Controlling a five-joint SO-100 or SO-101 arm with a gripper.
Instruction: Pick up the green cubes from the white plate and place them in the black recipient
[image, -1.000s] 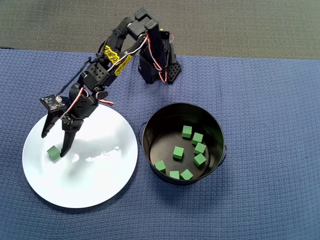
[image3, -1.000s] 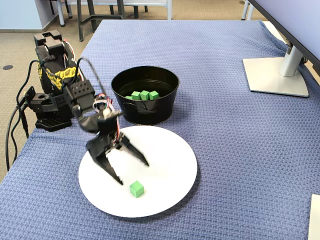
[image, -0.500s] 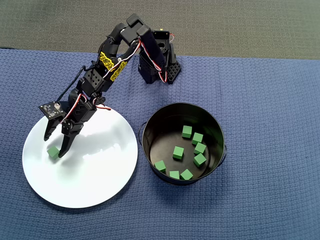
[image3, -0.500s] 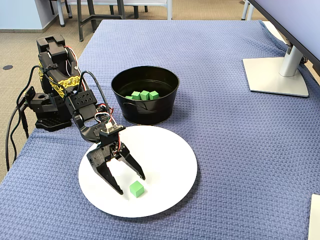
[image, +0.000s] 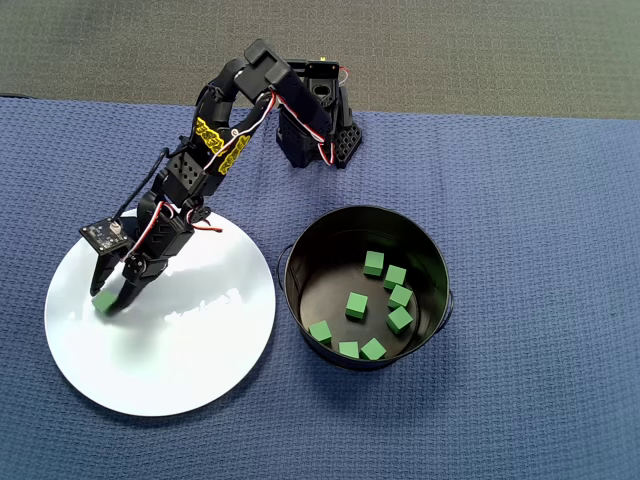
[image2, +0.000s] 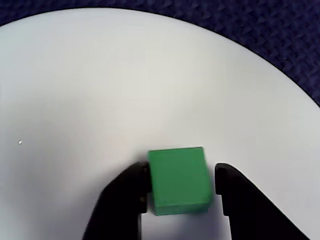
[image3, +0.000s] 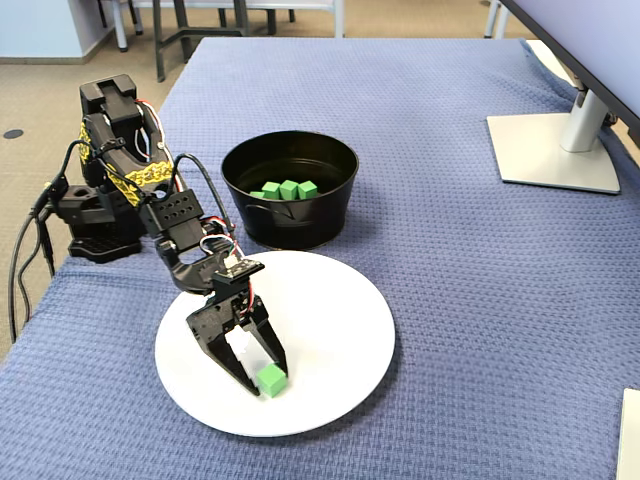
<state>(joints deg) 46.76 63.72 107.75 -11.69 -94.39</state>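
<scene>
The black two-finger tool (image2: 179, 192) is lowered onto the large round glossy white plate (image: 190, 370), with its fingers standing on either side of a single small matte green cube (image2: 178, 180). In the wrist view the left finger touches the cube's side, while a thin strip of white shows between the cube and the right finger, so the fingers are slightly apart around it and not fully clamped. The cube rests on the plate's surface. In the overhead view it sits near the plate's left edge (image: 103, 300), and in the fixed view it lies at the fingertips toward the plate's near rim (image3: 271, 379). No other cube shows on the plate.

The round black metal pot (image: 300, 240) with tall walls stands just beside the plate on the blue woven cloth of the worktop (image: 540, 220), on the plate's right in the overhead view. Eight green cubes (image: 357, 305) lie loose on its shiny dark floor, mostly gathered toward the right and lower side in that view. The arm's base (image3: 95, 215) sits at the worktop's edge, behind the plate and left of the pot in the fixed view. A grey monitor stand (image3: 555, 150) rests on the cloth well apart from the plate.
</scene>
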